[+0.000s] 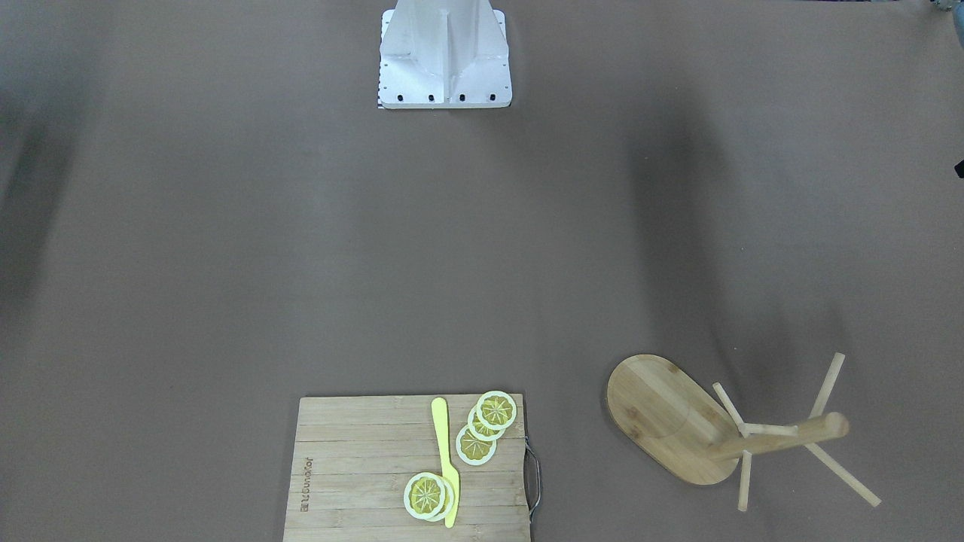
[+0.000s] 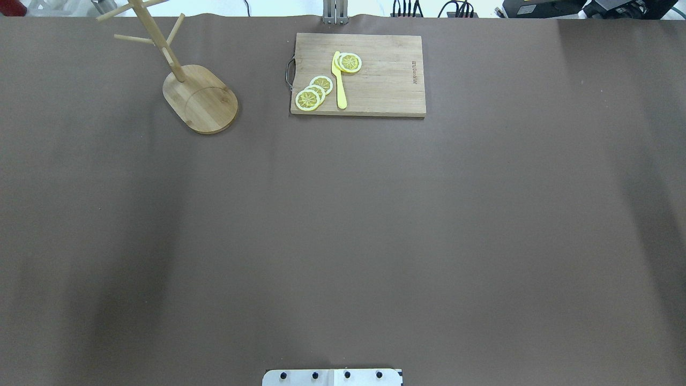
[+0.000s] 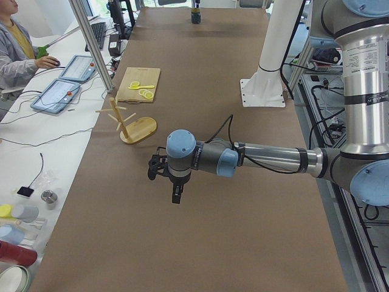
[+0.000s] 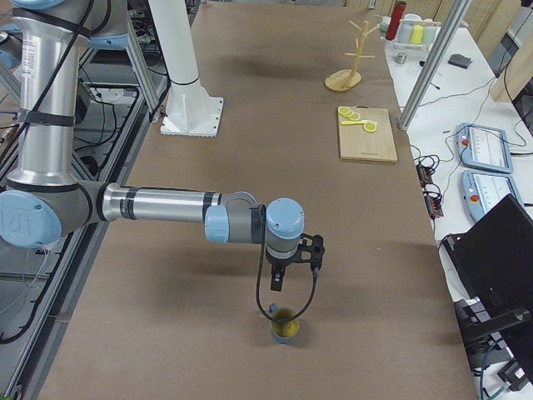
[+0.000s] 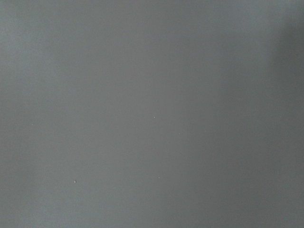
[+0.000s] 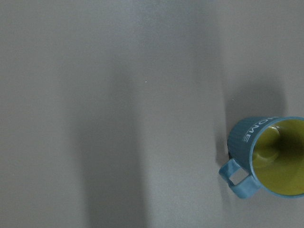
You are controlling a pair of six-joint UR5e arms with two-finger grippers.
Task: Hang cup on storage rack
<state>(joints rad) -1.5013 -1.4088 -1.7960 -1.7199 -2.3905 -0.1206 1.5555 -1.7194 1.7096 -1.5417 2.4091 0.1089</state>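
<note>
The cup (image 4: 285, 327), a teal-blue ribbed mug with a yellowish inside, stands upright on the brown table at the robot's right end. It also shows in the right wrist view (image 6: 270, 156), at the right edge, with its loop handle (image 6: 237, 178) pointing lower left. My right gripper (image 4: 283, 283) hangs just above the cup, apart from it; I cannot tell whether it is open or shut. The storage rack (image 2: 201, 99), a bamboo mug tree, stands upright at the far left, with bare pegs (image 1: 828, 384). My left gripper (image 3: 176, 196) hovers over bare table in front of the rack (image 3: 137, 129); I cannot tell its state.
A slatted cutting board (image 2: 375, 75) with lemon slices (image 2: 313, 92) and a yellow knife (image 2: 339, 80) lies at the far middle. The robot's white base (image 1: 444, 60) stands at the near edge. An operator (image 3: 15, 48), tablets and bottles are beside the table.
</note>
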